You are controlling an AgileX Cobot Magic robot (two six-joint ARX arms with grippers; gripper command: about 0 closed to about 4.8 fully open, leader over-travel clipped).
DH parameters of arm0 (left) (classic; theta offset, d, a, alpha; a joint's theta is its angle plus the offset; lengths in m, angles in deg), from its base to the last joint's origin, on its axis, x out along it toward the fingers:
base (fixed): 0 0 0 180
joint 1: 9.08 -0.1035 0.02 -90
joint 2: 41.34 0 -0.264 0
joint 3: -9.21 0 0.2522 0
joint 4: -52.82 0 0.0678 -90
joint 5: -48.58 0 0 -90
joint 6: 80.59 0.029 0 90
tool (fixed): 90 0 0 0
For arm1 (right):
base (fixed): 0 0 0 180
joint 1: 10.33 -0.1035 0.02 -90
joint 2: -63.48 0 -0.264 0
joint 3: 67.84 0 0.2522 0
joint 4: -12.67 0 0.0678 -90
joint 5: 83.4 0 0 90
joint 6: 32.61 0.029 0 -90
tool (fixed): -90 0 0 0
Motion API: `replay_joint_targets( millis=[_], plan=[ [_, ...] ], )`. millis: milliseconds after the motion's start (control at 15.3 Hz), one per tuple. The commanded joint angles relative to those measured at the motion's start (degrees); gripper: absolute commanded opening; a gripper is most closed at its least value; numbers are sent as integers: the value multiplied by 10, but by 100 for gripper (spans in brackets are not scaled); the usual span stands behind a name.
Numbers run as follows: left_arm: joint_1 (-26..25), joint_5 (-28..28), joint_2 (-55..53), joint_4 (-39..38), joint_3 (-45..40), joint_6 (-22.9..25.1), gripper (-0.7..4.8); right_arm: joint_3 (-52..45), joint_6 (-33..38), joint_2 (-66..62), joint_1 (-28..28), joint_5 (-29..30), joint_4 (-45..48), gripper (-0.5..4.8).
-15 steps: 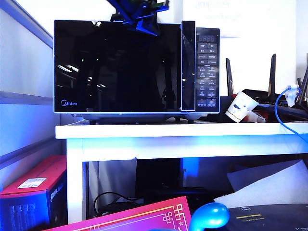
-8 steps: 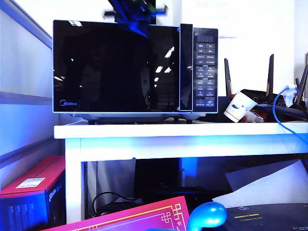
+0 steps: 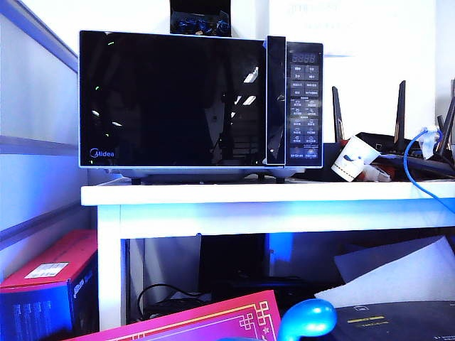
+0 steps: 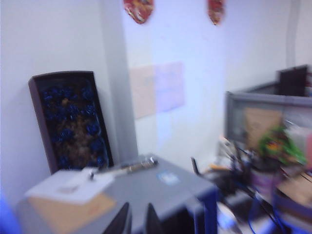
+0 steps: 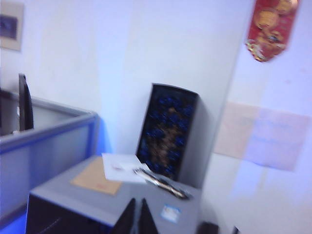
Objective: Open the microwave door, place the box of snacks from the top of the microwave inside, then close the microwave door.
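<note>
The black microwave (image 3: pixel 202 99) stands on a white table, and its glossy microwave door (image 3: pixel 174 99) is closed. No arm shows in the exterior view. Both wrist views look down on the microwave's grey top (image 4: pixel 161 192) (image 5: pixel 73 195). On it lie a white sheet of paper and a flat tan envelope. My left gripper (image 4: pixel 138 204) is held up, back from the microwave, its fingertips almost together with nothing between them. The right gripper (image 5: pixel 138 200) is shut and empty, also held back from the microwave.
A dark box with blue contents (image 3: pixel 200 21) (image 4: pixel 73 122) (image 5: pixel 168 136) leans on the wall behind. A metal clip (image 4: pixel 129 166) (image 5: pixel 161 181) lies on the microwave top. To the right of the microwave, the white table (image 3: pixel 270 193) holds a paper cup (image 3: pixel 352 158), a router and a blue cable (image 3: pixel 412 163).
The blue gripper that hung at the microwave's upper edge has risen out of the exterior view. The door stays closed.
</note>
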Motion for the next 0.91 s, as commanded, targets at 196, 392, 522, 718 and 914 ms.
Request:
replay_joint_targets(
  millis=[196,392,522,718,914],
  plan=[
    [-1,43,196,-295,-3,-2,52,-24,-12,63,0,-5,-163,-2],
    [-2,57,314,-416,-66,-25,52,-239,-11,153,0,56,-76,-2],
    [-2,45,368,-424,-146,-51,52,-377,-10,212,0,75,8,-2],
    [-3,-14,514,-319,-399,-122,52,-646,18,338,0,88,179,-2],
    [-4,-41,639,-160,-631,-122,52,-882,63,473,0,64,297,-2]
  ],
)
